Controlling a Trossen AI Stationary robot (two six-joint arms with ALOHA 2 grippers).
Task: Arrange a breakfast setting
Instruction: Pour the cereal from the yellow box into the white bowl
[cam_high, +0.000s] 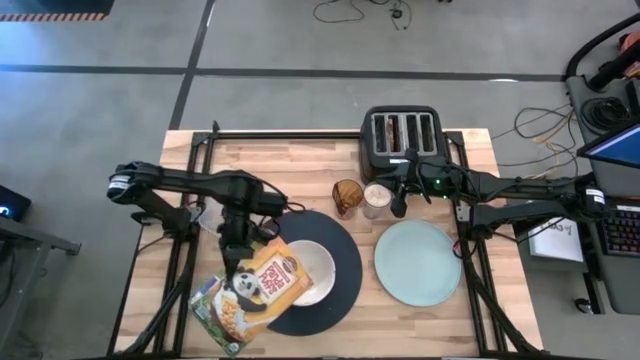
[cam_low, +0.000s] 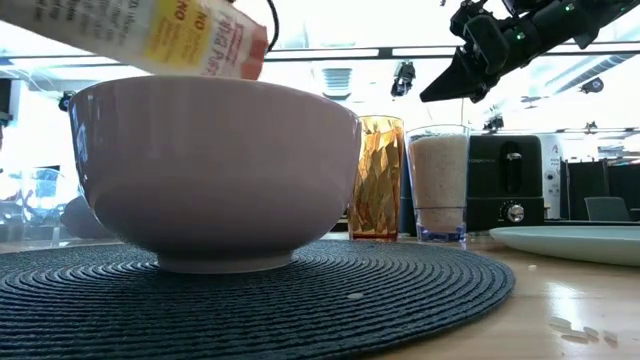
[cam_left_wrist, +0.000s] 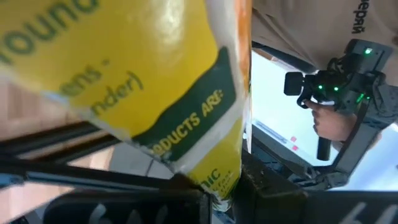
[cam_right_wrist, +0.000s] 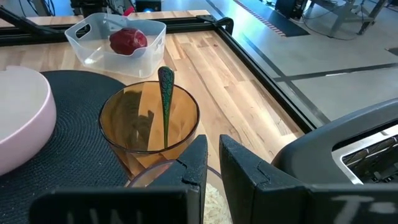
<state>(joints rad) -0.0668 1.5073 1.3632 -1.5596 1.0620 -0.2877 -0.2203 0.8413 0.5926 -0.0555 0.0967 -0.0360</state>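
**Over the Bowl, Box in Grip**

Saw the left gripper (cam_high: 238, 258) clamped on the yellow-brown cereal box (cam_high: 262, 290), pinching one edge of it between its fingers (cam_left_wrist: 186, 196). Found the box tilted, with its upper end above the rim of the white bowl (cam_high: 316, 272). Found the bowl itself sitting on the large black round placemat (cam_high: 345, 250), near the middle of the table (cam_high: 300, 160).

Saw the right gripper (cam_high: 400, 205) hanging above two glasses behind the placemat and plate, its fingers (cam_right_wrist: 194, 167) drawn almost together on nothing. Made out just below it an amber glass (cam_right_wrist: 149, 127) with a green-handled spoon (cam_right_wrist: 165, 93) standing in it. Made out right beside that a clear glass (cam_low: 438, 180) filled with something white.

Noted the smaller pale green plate (cam_high: 418, 262) lying bare, just beside the black placemat on the right arm's side. Spotted the dark red fruit (cam_right_wrist: 127, 40) in a clear plastic tub (cam_right_wrist: 93, 37) beyond the black placemat. Placed the black toaster (cam_high: 401, 135) at the far edge of the table.
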